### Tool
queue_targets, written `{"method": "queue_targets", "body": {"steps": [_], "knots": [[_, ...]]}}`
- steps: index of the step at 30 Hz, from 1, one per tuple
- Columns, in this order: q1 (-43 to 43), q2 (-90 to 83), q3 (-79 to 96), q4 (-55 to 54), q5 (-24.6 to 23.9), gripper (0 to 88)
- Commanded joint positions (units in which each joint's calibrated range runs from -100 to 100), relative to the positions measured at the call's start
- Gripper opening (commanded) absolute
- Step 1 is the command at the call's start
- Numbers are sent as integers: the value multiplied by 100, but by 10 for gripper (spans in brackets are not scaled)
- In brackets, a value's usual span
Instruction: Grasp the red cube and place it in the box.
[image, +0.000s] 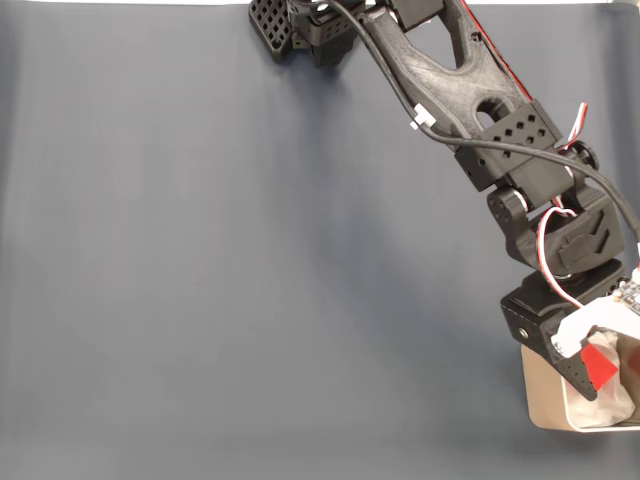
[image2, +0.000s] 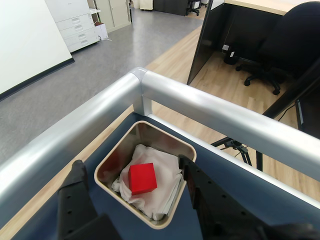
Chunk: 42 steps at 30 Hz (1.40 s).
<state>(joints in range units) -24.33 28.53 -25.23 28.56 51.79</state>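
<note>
A: Going left to right in the wrist view, what's there?

B: One dark finger (image2: 75, 192) of the claw (image2: 131, 172) outside the box (image2: 107, 159), then the red cube (image2: 142, 178) lying on the white lining (image2: 167, 192) inside, then the other finger beside the box's right wall.

A: So the claw is spread, holding nothing?

B: Yes, spread wide, the cube apart from both fingers. I'd judge it dropped in; the lining cushions it.

A: And the fixed view?

B: The blue counter (image: 250, 280) stretches left; the arm (image: 470, 90) reaches to the box at the right edge.

Bright, even light; sharp focus
</note>
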Motion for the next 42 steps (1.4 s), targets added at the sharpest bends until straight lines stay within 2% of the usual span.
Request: {"method": "queue_targets", "body": {"steps": [1,15,18,23,32,42], "knots": [[-10,-270,-278,-102,-24,420],[-3,-253,-269,-135,-20,398],[18,-296,-269,-110,-59,296],[217,-686,105,-135,39,0],[1226,-2636,1638,-463,98,0],[2057,-6258,5050,-553,-20,0]]}}
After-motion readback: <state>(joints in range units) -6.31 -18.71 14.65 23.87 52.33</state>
